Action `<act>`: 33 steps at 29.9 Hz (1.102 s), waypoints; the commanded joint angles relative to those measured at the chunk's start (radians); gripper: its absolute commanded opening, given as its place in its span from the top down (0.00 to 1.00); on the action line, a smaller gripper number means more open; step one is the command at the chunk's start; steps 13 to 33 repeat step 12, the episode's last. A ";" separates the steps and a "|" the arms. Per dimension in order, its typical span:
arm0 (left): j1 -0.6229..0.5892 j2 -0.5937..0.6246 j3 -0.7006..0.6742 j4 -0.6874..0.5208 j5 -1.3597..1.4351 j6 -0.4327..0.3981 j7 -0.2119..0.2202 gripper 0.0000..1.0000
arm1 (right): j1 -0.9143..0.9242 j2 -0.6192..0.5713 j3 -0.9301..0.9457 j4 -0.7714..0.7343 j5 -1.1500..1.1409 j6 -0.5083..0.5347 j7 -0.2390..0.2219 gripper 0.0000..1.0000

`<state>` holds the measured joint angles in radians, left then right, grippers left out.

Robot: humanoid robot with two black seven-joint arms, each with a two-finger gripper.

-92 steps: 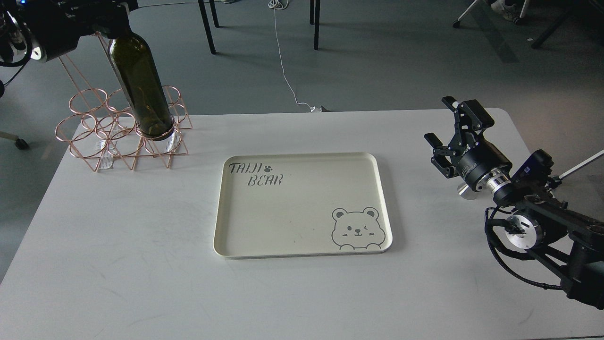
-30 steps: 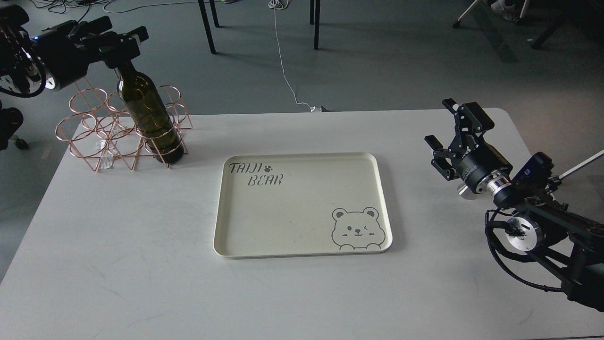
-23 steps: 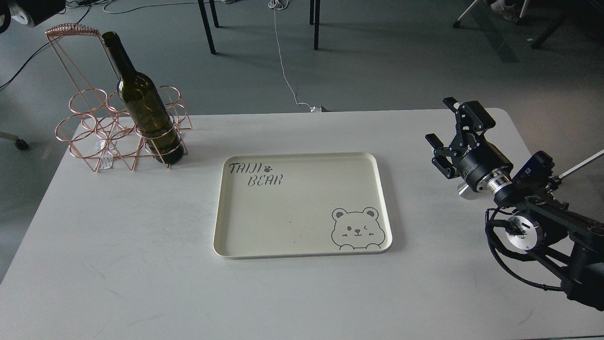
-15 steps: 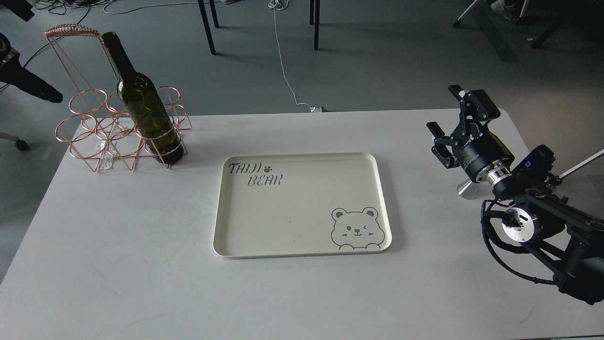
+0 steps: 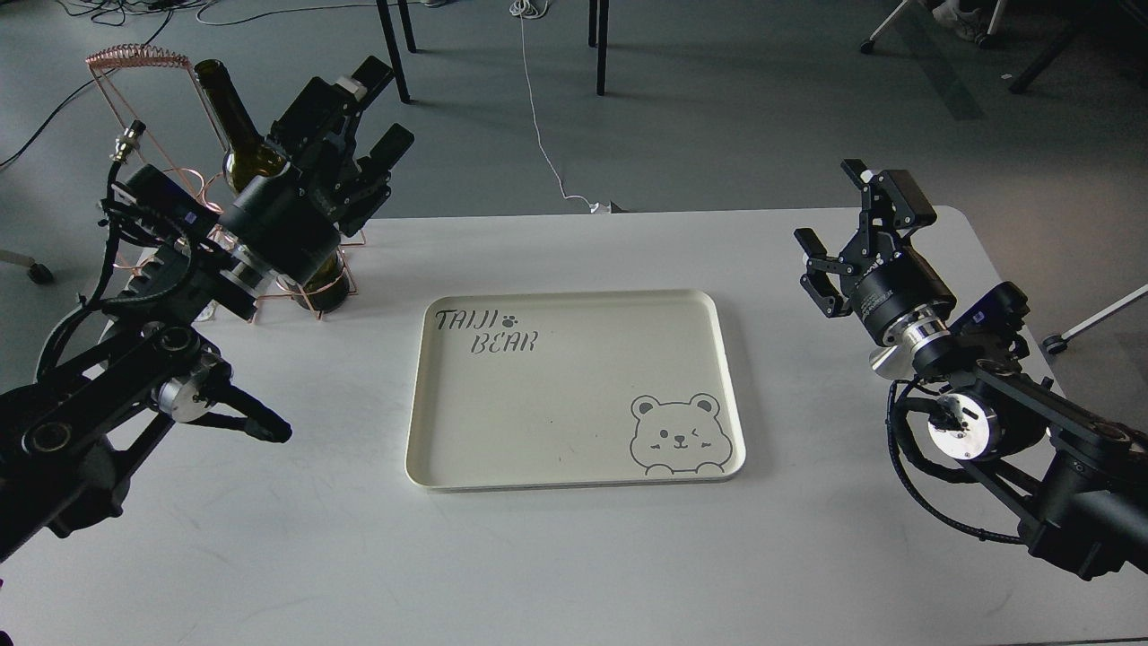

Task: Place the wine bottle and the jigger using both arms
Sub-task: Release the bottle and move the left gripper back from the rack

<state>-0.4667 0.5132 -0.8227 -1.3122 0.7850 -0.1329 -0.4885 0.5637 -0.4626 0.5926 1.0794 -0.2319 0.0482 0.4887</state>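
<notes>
Both pairs of jaws stand released in the head view: the left gripper (image 5: pixel 363 112) has its two black fingers spread and grips nothing, raised at the far left of the worktop (image 5: pixel 269 538) just in front of the wine bottle (image 5: pixel 235 135), and the right gripper (image 5: pixel 847 220) likewise has its fingers parted around empty air above the far right of the worktop. The wine bottle, dark olive-green and without a label, stands upright in the near right ring of a copper wire rack (image 5: pixel 134 108) at the far left corner; the left arm's wrist covers most of its body, so only the neck, the shoulder and a bit of the base show. The jigger (image 5: pixel 883 362) is mostly hidden behind the right arm's wrist; only a small silver cone shows on the worktop at the right, well apart from the bottle. Between the arms lies a cream rectangular tray (image 5: pixel 574 480), its top left printed "TAIJI BEAR" (image 5: pixel 484 330) with a paw mark beside the first word, and a winking cartoon bear (image 5: pixel 675 433) drawn in its near right corner.
</notes>
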 commanded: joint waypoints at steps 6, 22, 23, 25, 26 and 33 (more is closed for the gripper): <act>0.200 -0.134 -0.153 0.057 -0.072 -0.074 0.000 0.02 | -0.033 0.025 0.001 -0.004 0.000 -0.002 0.000 0.01; 0.281 -0.174 -0.188 0.059 -0.087 -0.116 0.000 0.02 | -0.031 0.027 0.001 0.001 0.000 -0.002 0.000 0.01; 0.281 -0.174 -0.188 0.059 -0.087 -0.116 0.000 0.02 | -0.031 0.027 0.001 0.001 0.000 -0.002 0.000 0.01; 0.281 -0.174 -0.188 0.059 -0.087 -0.116 0.000 0.02 | -0.031 0.027 0.001 0.001 0.000 -0.002 0.000 0.01; 0.281 -0.174 -0.188 0.059 -0.087 -0.116 0.000 0.02 | -0.031 0.027 0.001 0.001 0.000 -0.002 0.000 0.01; 0.281 -0.174 -0.188 0.059 -0.087 -0.116 0.000 0.02 | -0.031 0.027 0.001 0.001 0.000 -0.002 0.000 0.01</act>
